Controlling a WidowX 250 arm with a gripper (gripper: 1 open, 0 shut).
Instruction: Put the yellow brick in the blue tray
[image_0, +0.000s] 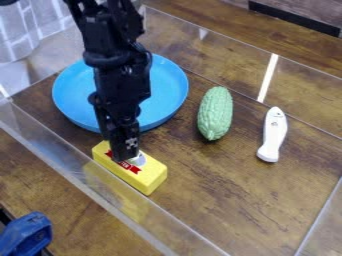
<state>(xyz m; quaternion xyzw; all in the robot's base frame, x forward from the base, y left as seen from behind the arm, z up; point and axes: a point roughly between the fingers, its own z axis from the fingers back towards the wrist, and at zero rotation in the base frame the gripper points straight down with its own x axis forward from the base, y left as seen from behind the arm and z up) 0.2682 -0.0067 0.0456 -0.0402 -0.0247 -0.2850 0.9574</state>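
Observation:
The yellow brick (147, 176), with a red label on top, lies on the wooden table just in front of the blue tray (72, 96). My gripper (128, 156) points straight down onto the brick's far end, its dark fingers low against the brick's top. The fingers stand closer together than before. Whether they are pressing on the brick's sides does not show. The round blue tray sits behind the arm and partly hidden by it; nothing shows in its visible part.
A green bumpy gourd (214, 113) lies right of the tray. A white handle-like object (271, 134) lies further right. A clear plastic wall (80, 160) runs along the table's near edge. Something blue (24, 235) sits at the bottom left corner.

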